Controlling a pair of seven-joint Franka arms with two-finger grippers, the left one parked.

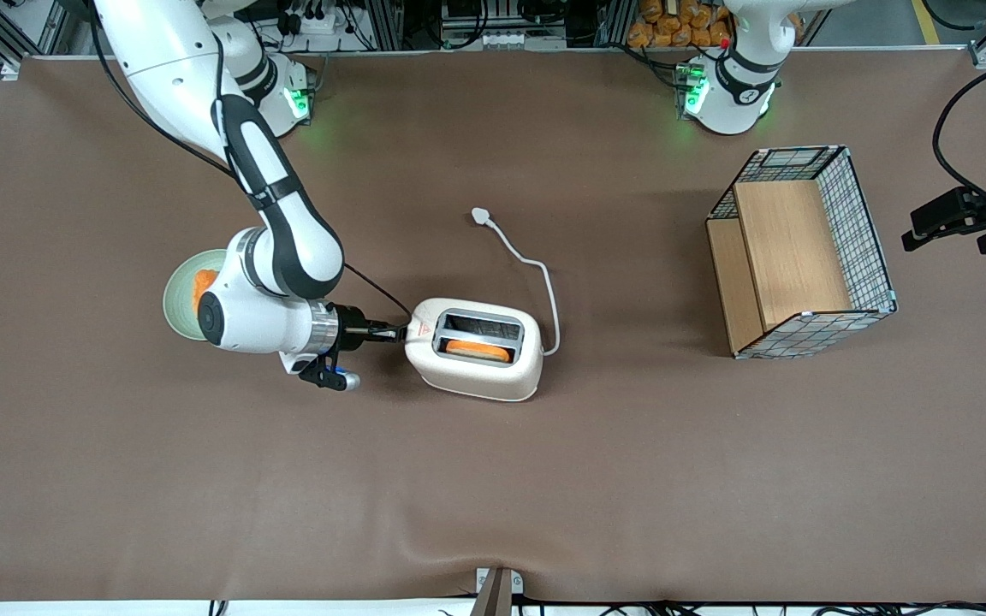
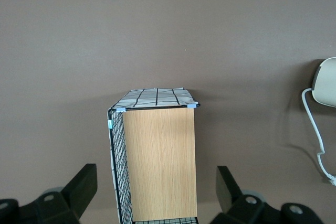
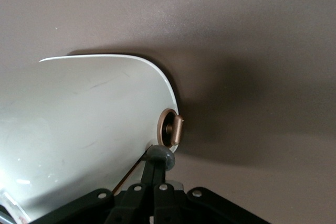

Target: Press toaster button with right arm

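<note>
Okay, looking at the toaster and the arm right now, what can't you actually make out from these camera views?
- Toaster button: front view hides it under the gripper at the toaster end; in the right wrist view it is visible beside the gripper.
- Whether the button is pressed in: not readable in any view.
- Green plate and the orange item on it: partly covered by the right arm.
- Left wrist view: toaster cut off by the edge.
</note>
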